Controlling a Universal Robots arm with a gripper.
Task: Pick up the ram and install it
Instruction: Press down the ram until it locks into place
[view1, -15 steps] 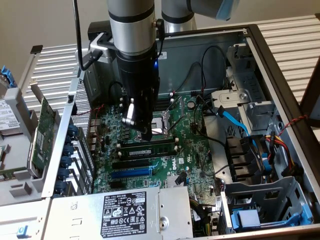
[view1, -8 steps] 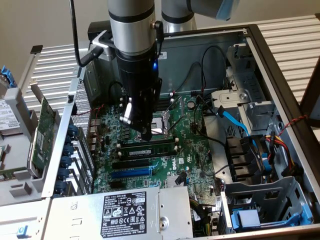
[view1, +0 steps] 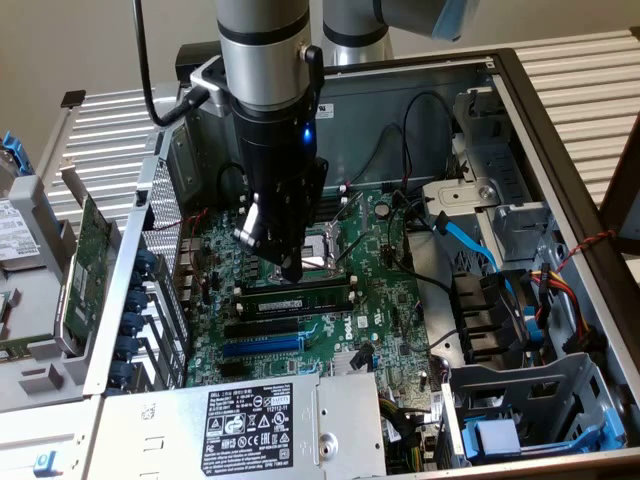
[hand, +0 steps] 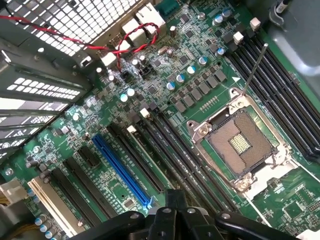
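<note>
1. Computer case: an open metal chassis lying on its side, its interior facing up; it spans the exterior view from about 9 o'clock to 3 o'clock.
2. Motherboard: a green board covering the case floor at the centre of the exterior view; in the wrist view its capacitors and chips are plain.
3. Robot arm: a grey and silver column entering at 12 o'clock and reaching down over the board.
4. Power supply: a grey box with a black label, at 6 o'clock in the exterior view.
5. Expansion card: a green card with a metal bracket, standing outside the case at 9 o'clock.
6. Gripper: black, with its fingers clenched together and nothing visibly held between them; its tip is just above the board beside the processor socket.
7. Processor socket: a square metal frame with an exposed contact field, at 3 to 4 o'clock in the wrist view.
8. Ram: a long, narrow green stick seated in a memory slot directly at 6 o'clock of the gripper tip, parallel to the neighbouring black slots.
9. Blue slot: a long connector at 7 o'clock in the wrist view.
</note>
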